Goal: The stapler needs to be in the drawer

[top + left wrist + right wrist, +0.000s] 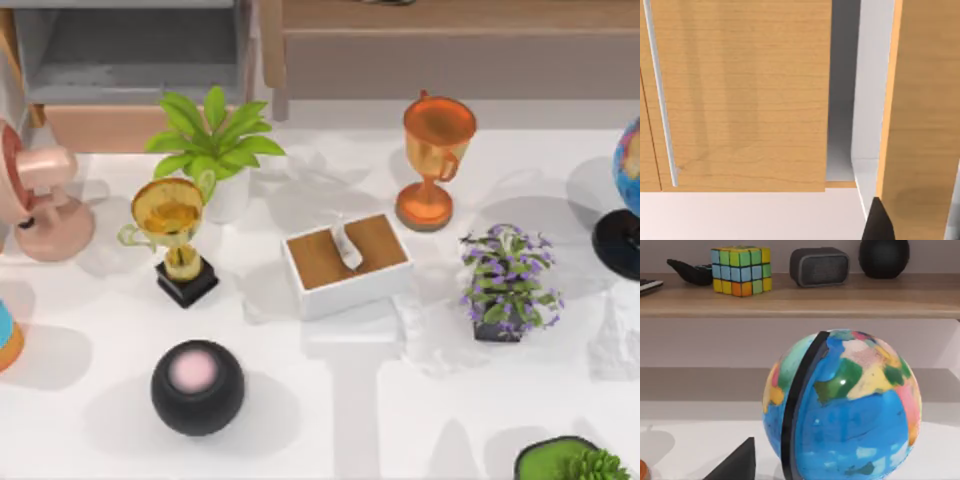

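Left claw (pixel 879 222): a dark tip at the picture's edge, close before pale orange-tan wooden panels (pixel 740 100) with a grey gap between them. Cannot tell whether wide or narrow, or whether anything is held.

Right claw (pixel 735 465): likewise a dark tip low over the white bench (pixel 400 420), just beside the blue painted globe with a black meridian band (pixel 840 405). Spread again cannot be told. Looks parked.

Farther out, in the top view: the wide drawer with grey inner walls and a tan wooden front panel (pixel 100 128), standing pulled open at the bench's far left corner, beside the long brown wooden shelf unit (pixel 450 50). Between it and the near edge, a leafy green plant in a white pot (pixel 215 150), a gold trophy on a black base (pixel 170 235), a white tissue box with a brown top (pixel 345 262) and a black sphere with a pink top (pixel 197 387).

Cannot tell whether the blue stapler already lies inside the drawer.

Judged step: somewhere around delivery at the open drawer, left arm at work. Next calls for confirming the stapler's place, then a clear lift away from the panels without bumping the front.
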`<state>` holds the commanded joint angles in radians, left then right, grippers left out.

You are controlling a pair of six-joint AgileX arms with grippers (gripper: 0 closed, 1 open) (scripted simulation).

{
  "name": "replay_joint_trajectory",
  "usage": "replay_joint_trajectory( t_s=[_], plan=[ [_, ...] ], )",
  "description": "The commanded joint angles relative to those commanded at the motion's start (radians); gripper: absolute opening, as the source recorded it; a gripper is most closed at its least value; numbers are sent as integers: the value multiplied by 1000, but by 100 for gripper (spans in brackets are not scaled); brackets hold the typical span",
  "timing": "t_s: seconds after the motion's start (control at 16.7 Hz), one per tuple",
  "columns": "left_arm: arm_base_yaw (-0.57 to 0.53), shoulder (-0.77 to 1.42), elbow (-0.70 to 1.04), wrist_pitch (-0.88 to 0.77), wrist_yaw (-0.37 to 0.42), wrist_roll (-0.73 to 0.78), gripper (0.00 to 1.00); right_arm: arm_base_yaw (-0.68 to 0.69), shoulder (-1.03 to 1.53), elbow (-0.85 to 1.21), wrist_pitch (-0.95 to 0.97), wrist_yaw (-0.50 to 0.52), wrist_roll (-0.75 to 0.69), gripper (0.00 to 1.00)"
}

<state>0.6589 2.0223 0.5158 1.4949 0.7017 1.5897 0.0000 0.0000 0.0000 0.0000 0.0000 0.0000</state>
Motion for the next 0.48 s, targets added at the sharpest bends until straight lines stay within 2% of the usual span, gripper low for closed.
replay_joint_trajectory(
  t_s=[0.06, 0.12, 0.48],
  plan=[
    [0, 0, 0, 0, 0, 0, 2, 0, 0, 0, 0, 0, 0, 100],
    [0, 0, 0, 0, 0, 0, 0, 0, 0, 0, 0, 0, 0, 100],
    [0, 0, 0, 0, 0, 0, 0, 0, 0, 0, 0, 0, 0, 100]
  ],
)
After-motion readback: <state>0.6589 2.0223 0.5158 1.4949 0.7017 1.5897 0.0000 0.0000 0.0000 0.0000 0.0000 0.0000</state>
